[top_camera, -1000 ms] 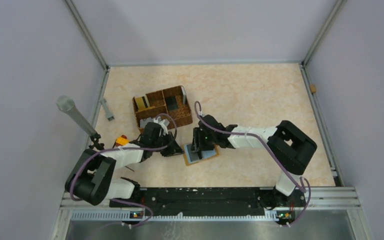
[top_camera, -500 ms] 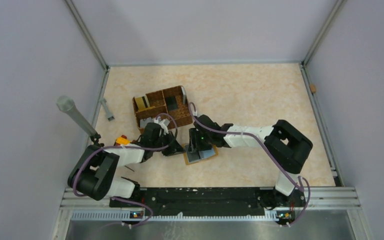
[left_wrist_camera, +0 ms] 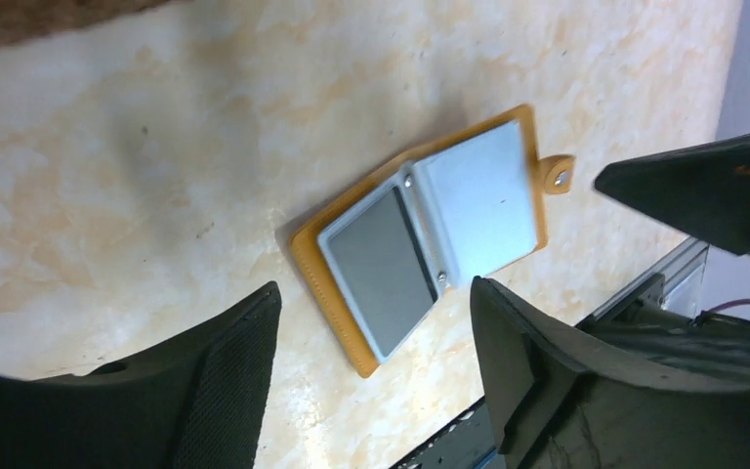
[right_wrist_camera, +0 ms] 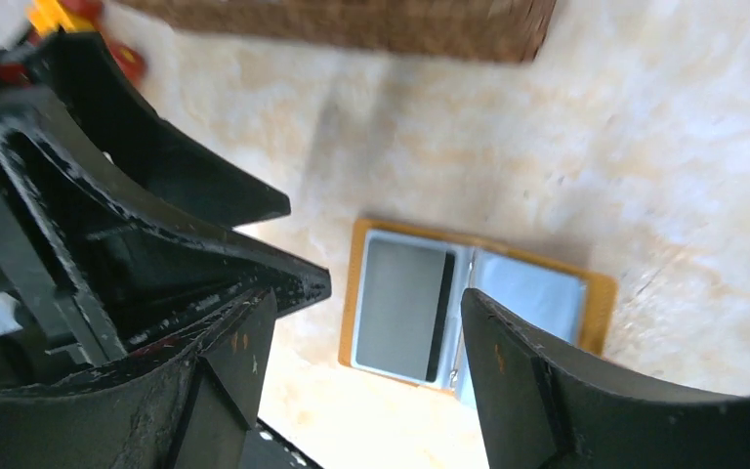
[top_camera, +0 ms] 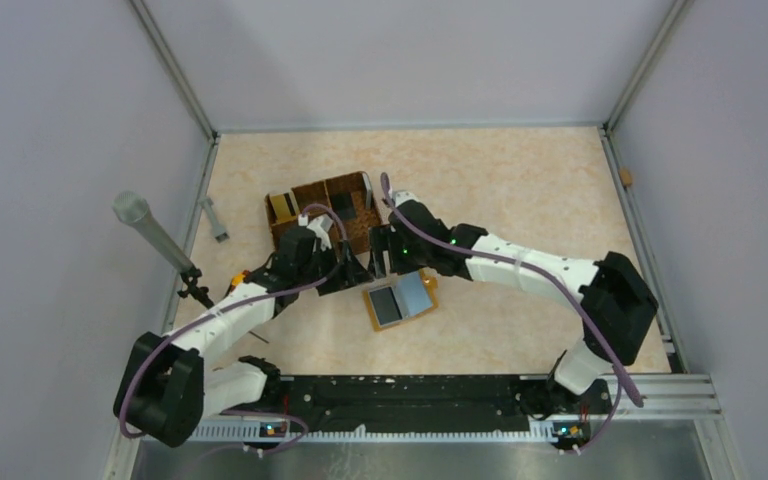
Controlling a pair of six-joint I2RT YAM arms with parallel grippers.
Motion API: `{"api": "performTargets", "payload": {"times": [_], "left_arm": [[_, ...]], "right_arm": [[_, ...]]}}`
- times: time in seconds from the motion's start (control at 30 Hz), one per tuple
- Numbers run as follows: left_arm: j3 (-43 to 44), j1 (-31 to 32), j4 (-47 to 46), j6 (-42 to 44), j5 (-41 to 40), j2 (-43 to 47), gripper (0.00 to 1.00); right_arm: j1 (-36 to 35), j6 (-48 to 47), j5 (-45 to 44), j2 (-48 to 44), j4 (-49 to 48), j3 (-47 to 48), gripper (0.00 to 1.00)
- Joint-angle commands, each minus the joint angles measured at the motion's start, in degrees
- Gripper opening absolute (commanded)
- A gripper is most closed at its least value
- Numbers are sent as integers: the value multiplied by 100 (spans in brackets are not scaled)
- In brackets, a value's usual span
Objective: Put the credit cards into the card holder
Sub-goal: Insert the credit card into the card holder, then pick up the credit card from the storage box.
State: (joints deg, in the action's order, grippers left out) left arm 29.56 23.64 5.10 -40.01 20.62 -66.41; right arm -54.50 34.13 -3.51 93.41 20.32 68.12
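The mustard-orange card holder (top_camera: 401, 301) lies open and flat on the table. A grey credit card (left_wrist_camera: 379, 268) with a dark stripe (right_wrist_camera: 439, 318) sits in its left half; the right half (left_wrist_camera: 479, 207) shows a pale sleeve. A pale yellowish card (top_camera: 282, 205) and a black card (top_camera: 343, 210) stand in the brown basket. My left gripper (top_camera: 346, 274) (left_wrist_camera: 371, 381) hovers open just left of and above the holder, empty. Beside it my right gripper (top_camera: 386, 260) (right_wrist_camera: 366, 376) is also open and empty, above the holder's far edge.
The woven compartment basket (top_camera: 358, 238) stands right behind both grippers. An orange-and-red toy block (right_wrist_camera: 59, 14) lies at the left, by my left arm. A grey rod on a stand (top_camera: 150, 228) and a small grey piece (top_camera: 215, 218) are near the left wall.
Both grippers have opened and lifted back off the card holder toward the basket. The holder now lies uncovered with the grey card in it.
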Motion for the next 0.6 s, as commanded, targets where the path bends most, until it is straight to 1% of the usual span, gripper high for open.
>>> {"api": "performTargets", "payload": {"times": [0.0, 0.1, 0.13, 0.27, 0.33, 0.43, 0.57], "left_arm": [[716, -117, 882, 433, -418, 276, 78], [1202, -352, 1409, 700, -623, 240, 85], [1363, -491, 1530, 790, -627, 190, 86], [1859, -1166, 1683, 1006, -430, -70, 85], [2038, -1423, 1629, 1025, -291, -270, 86], [2226, -1584, 1483, 986, -174, -619, 84], [2296, -1611, 1154, 868, -34, -1051, 76]], "right_arm": [[354, -466, -282, -390, 238, 497, 72], [639, -660, -340, -219, 184, 814, 72], [706, -720, -390, -118, 146, 924, 71], [856, -1113, -956, 399, -71, 1501, 71], [870, -1261, -1301, 730, -175, 1829, 68], [907, -1459, -1565, 1330, -382, 2328, 67], [940, -1653, -1757, 2047, -490, 3069, 66]]}}
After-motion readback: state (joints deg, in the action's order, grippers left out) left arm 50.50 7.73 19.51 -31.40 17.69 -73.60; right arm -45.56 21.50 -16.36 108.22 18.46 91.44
